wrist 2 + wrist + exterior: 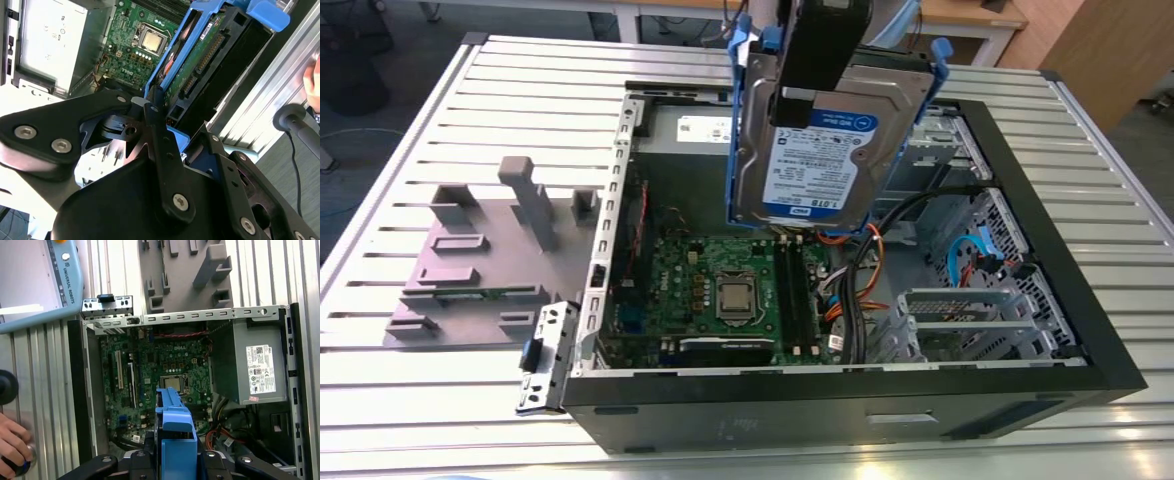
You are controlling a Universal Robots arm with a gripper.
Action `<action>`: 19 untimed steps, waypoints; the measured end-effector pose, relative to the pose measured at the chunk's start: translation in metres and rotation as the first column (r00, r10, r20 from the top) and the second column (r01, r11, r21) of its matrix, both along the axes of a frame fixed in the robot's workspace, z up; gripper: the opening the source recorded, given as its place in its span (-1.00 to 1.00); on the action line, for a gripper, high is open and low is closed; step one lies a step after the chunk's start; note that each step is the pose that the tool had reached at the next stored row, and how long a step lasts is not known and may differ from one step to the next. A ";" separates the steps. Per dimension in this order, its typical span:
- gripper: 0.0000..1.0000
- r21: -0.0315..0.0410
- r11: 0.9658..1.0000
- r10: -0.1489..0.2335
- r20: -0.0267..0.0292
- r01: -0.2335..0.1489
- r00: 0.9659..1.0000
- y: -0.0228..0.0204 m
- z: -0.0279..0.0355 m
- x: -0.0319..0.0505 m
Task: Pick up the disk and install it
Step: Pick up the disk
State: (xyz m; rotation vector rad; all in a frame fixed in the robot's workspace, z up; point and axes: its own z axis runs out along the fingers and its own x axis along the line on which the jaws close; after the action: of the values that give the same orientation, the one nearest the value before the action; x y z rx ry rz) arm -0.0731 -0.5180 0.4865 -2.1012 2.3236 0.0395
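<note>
Hand [821, 88] is clamped on the disk [817, 150] at its upper end, w/ one black finger lying on the label face. Disk hangs upright below the hand, label side toward the exterior view, w/ a blue frame [750, 95] round its edges. It touches nothing but the hand.

In the second wrist view the hand [176, 124] pinches the disk [200, 65] edge-on, so the green circuit side & connector row show. In the first wrist view the frame's blue end [172, 422] sticks out straight ahead of the hand [172, 462].

Under hand & disk is an open PC case [854, 390], lying on its side on the slatted worktop [440, 410].
- Motherboard [720, 285] w/ CPU socket [736, 297] lies on the case floor below the hand.
- Orange & black cables [870, 250] sit just under the disk's lower edge. Can't tell the gap.
- PSU, a grey box w/ white sticker [700, 127], is below the hand, toward the exterior view's left.
- Metal drive cage [974, 310] is below the hand, toward the exterior view's right.

Outside the case & well apart from the hand, a grey moulded fixture [480, 255] lies on the worktop. A small metal bracket w/ blue latch [540, 350] sits by the case corner. In the first wrist view a person's fingers [11, 442] rest off to one side of the hand, on a dark object.
</note>
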 end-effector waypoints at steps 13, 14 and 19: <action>-0.27 -0.002 1.000 0.000 0.000 0.000 1.000 -0.0013 -0.0029 0.0126; -0.27 -0.002 1.000 0.000 0.000 0.000 1.000 -0.0018 -0.0030 0.0126; -0.27 -0.002 1.000 0.000 0.000 0.000 1.000 -0.0035 -0.0031 0.0126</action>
State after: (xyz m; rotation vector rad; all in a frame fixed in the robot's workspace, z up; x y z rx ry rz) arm -0.0605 -0.5216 0.4834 -2.1022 2.3248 0.0367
